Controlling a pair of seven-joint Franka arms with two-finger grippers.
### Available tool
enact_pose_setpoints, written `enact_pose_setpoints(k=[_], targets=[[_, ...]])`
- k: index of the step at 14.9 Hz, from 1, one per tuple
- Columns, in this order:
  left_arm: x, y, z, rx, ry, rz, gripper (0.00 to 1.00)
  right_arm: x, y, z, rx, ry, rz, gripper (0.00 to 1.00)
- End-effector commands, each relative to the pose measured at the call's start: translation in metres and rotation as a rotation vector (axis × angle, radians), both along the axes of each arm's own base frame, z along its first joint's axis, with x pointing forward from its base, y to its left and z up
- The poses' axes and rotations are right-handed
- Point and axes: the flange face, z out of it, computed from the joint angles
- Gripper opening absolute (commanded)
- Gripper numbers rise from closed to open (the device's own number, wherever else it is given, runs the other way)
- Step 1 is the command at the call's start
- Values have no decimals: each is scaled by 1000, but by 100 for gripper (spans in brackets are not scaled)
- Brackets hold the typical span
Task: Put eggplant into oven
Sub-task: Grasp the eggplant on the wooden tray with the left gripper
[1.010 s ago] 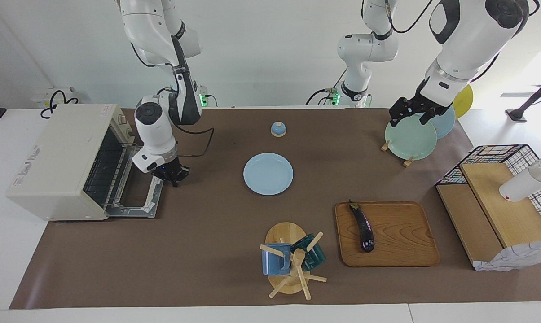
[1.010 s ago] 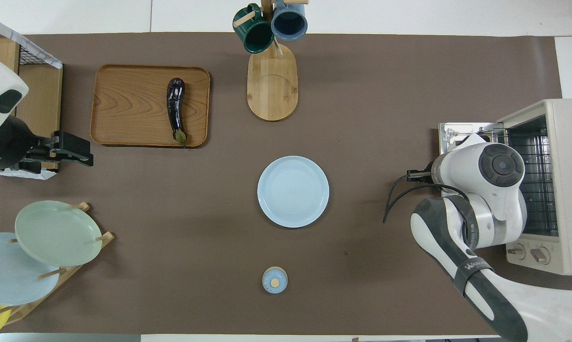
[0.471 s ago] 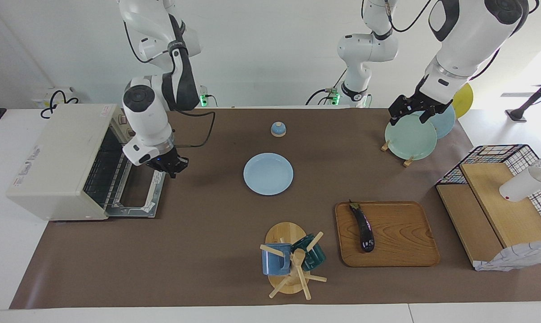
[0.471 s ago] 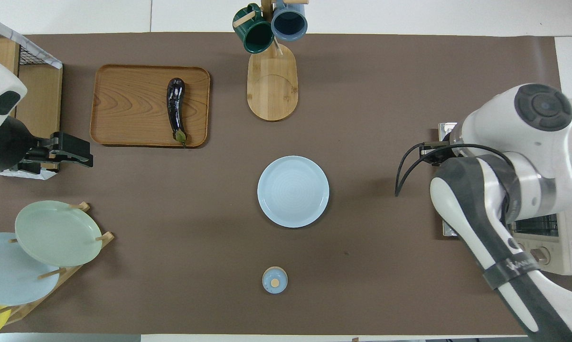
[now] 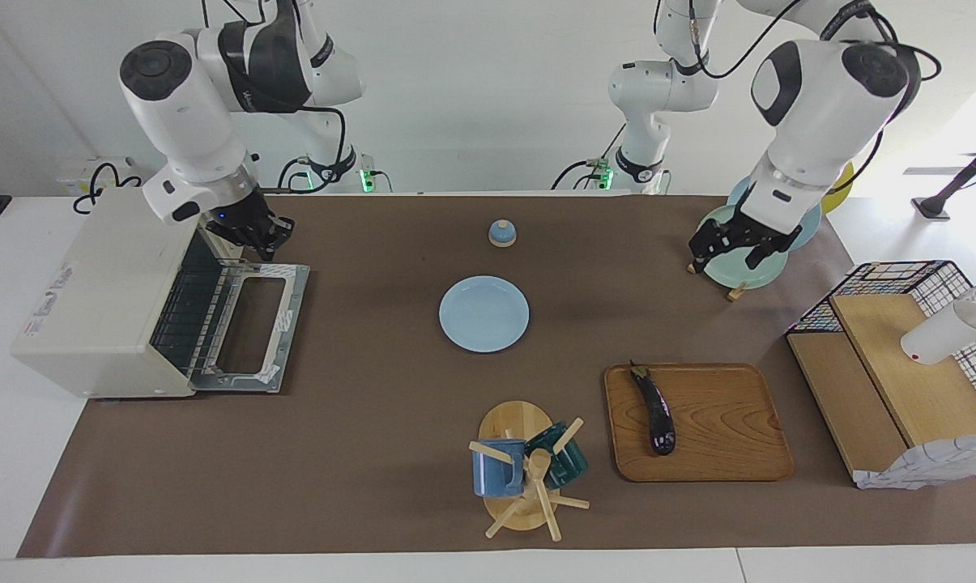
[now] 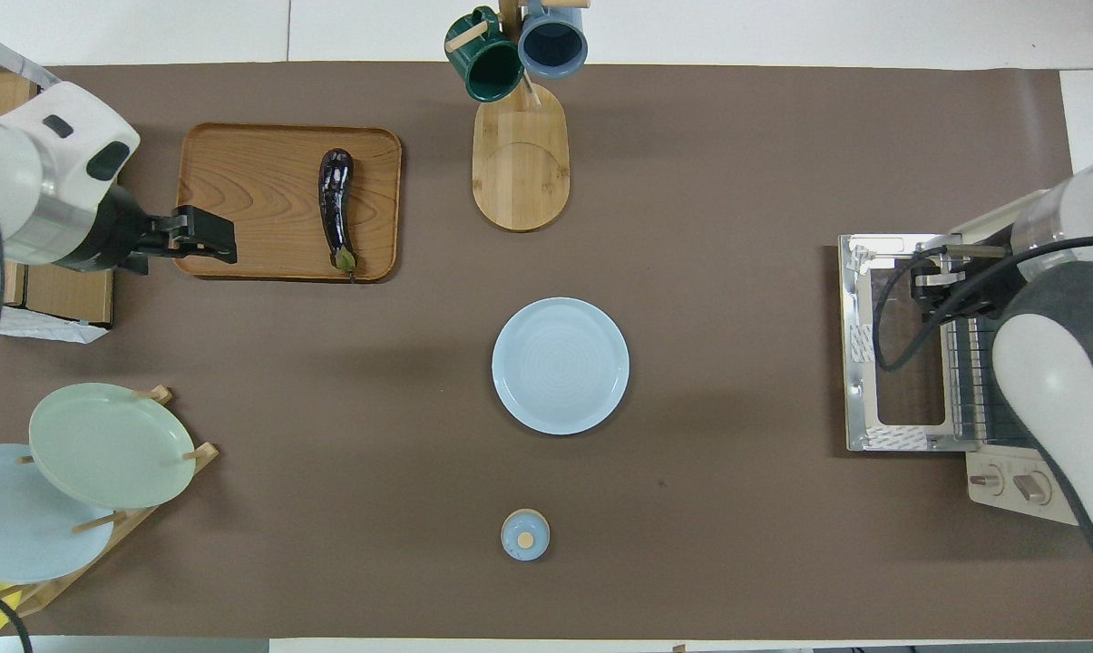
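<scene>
The eggplant (image 5: 656,409) (image 6: 336,204), slim and glossy dark purple, lies on a wooden tray (image 5: 722,421) (image 6: 247,195) with its green stem end toward the robots. The cream oven (image 5: 99,275) (image 6: 1018,481) stands at the right arm's end, its door (image 5: 289,316) (image 6: 859,363) folded down flat and the wire rack showing. My right gripper (image 5: 257,233) (image 6: 941,281) hangs in the air over the door's free outer edge, holding nothing. My left gripper (image 5: 730,253) (image 6: 210,238) is open and empty, raised between the plate rack and the tray, apart from the eggplant.
A pale blue plate (image 5: 483,313) lies mid-table, with a small blue bell (image 5: 501,233) nearer the robots. A mug tree (image 5: 528,470) stands beside the tray. A plate rack (image 5: 730,274) and a wire basket with wooden boards (image 5: 892,364) fill the left arm's end.
My right gripper has lifted off the open oven door and risen almost straight up. The left gripper has come down and moved from the plate rack toward the tray.
</scene>
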Motion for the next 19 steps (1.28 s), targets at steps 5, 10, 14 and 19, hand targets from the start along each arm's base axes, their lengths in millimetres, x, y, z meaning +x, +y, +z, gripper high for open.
enact_pose_setpoints(k=[5,10,14,19], targets=[[82,-45,-123,-66,-26,-5,100,-6,-21,-1,24,20,-29,100],[109,-76,-172,-61,-52,-65,100,-6,-21,3,26,6,-29,100],[110,-75,-184,-46,-95,-133,100,-7,-22,3,26,9,-27,100],[105,-67,-208,-9,-126,-158,97,-5,-20,5,41,-1,44,100]])
